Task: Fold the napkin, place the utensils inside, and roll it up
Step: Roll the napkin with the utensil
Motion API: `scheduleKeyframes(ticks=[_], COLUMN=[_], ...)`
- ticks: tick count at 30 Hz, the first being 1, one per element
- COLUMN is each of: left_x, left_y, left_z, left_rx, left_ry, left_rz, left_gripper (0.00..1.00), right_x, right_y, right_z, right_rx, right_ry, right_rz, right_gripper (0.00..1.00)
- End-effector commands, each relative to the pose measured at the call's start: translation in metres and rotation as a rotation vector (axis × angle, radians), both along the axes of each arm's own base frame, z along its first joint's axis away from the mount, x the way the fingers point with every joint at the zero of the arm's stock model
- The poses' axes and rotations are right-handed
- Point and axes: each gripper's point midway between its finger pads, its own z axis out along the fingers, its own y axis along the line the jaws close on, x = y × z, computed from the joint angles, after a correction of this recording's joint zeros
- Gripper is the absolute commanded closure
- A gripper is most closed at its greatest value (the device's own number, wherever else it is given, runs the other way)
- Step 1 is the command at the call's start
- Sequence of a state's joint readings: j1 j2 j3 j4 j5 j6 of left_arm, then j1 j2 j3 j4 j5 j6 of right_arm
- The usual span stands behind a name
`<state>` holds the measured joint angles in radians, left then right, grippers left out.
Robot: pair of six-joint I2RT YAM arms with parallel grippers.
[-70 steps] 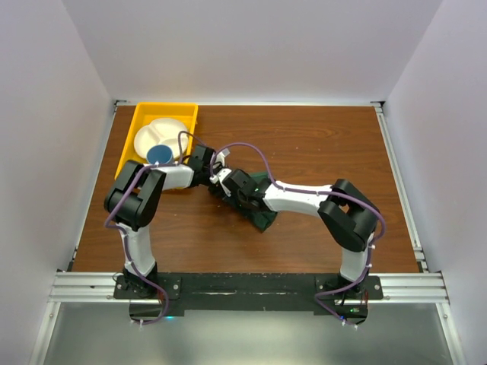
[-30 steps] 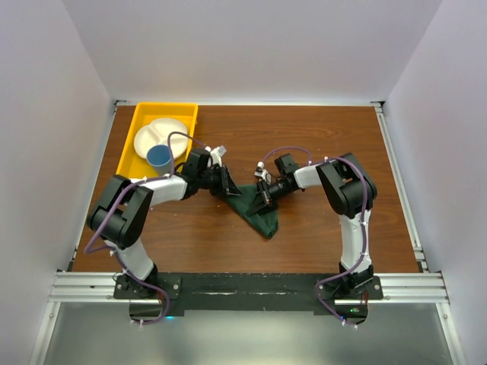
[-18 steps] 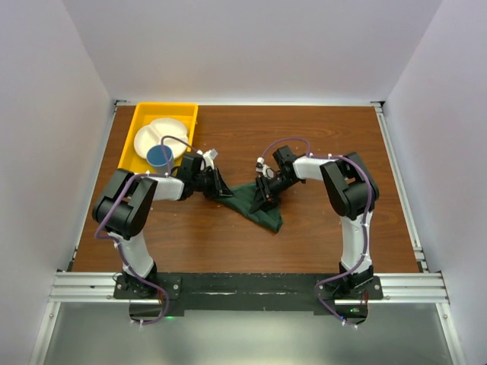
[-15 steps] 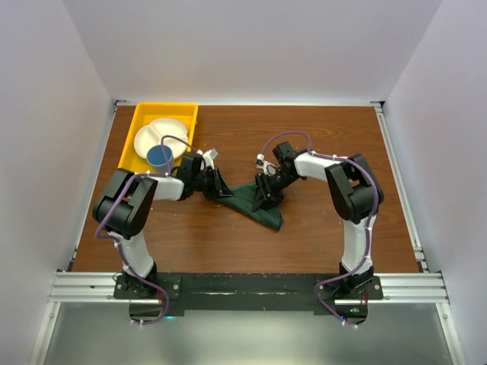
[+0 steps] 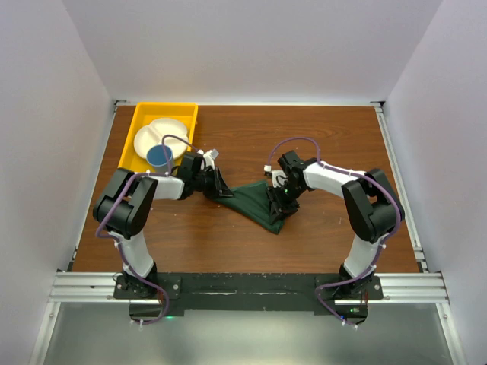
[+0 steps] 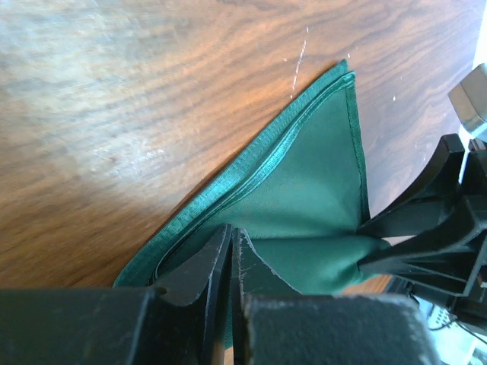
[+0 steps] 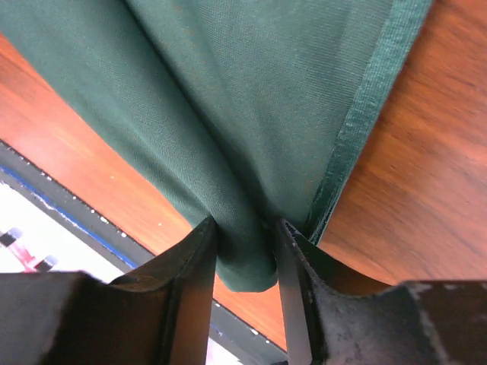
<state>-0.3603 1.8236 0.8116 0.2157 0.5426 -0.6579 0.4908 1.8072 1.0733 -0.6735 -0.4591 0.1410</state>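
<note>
The dark green napkin (image 5: 257,203) lies bunched on the wooden table, stretched between both grippers. My left gripper (image 5: 221,188) is shut on its left corner; in the left wrist view the jaws (image 6: 230,251) pinch the hemmed cloth (image 6: 312,182). My right gripper (image 5: 278,199) is part open around a fold at the right side; in the right wrist view the cloth (image 7: 251,114) lies between the fingertips (image 7: 245,251). No utensils are in view.
A yellow tray (image 5: 146,115) at the back left holds a white divided plate (image 5: 171,129) and a blue cup (image 5: 160,156). The table's front edge and the black base rail (image 5: 243,287) are near. White walls enclose the sides.
My right gripper has moved right and toward the near edge, pulling the napkin's right side with it. My left gripper has stayed on the left corner.
</note>
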Motion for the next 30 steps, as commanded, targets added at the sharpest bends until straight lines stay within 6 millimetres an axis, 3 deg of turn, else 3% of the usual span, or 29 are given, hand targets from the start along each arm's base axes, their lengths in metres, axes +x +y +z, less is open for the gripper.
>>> scheduleKeyframes(ticks=[1, 3, 5, 9, 12, 21, 26, 30], left_x=[-0.003, 0.0, 0.002, 0.004, 0.005, 0.002, 0.001, 0.002], left_y=[0.015, 0.013, 0.012, 0.011, 0.011, 0.01, 0.009, 0.008], left_z=[-0.022, -0.017, -0.012, -0.008, -0.006, -0.006, -0.004, -0.003], left_rx=[0.097, 0.089, 0.085, 0.089, 0.098, 0.111, 0.097, 0.095], left_ry=[0.044, 0.041, 0.038, 0.053, 0.063, 0.127, 0.139, 0.143], left_rz=[0.001, 0.001, 0.0, -0.004, -0.01, -0.013, -0.009, -0.01], left_gripper=[0.91, 0.91, 0.91, 0.91, 0.91, 0.92, 0.92, 0.92], right_x=[0.01, 0.013, 0.029, 0.043, 0.045, 0.05, 0.054, 0.047], right_y=[-0.023, -0.018, -0.011, 0.021, 0.046, 0.105, 0.117, 0.113], right_z=[-0.009, 0.002, 0.027, 0.066, 0.077, 0.069, 0.055, 0.037], right_rx=[-0.178, -0.209, -0.215, -0.146, -0.115, -0.16, -0.194, -0.24], right_ry=[-0.122, -0.19, -0.311, -0.486, -0.556, -0.697, -0.746, -0.754], right_rz=[0.018, 0.055, 0.07, 0.133, 0.241, 0.449, 0.442, 0.447], right_gripper=[0.63, 0.62, 0.56, 0.43, 0.36, 0.3, 0.29, 0.32])
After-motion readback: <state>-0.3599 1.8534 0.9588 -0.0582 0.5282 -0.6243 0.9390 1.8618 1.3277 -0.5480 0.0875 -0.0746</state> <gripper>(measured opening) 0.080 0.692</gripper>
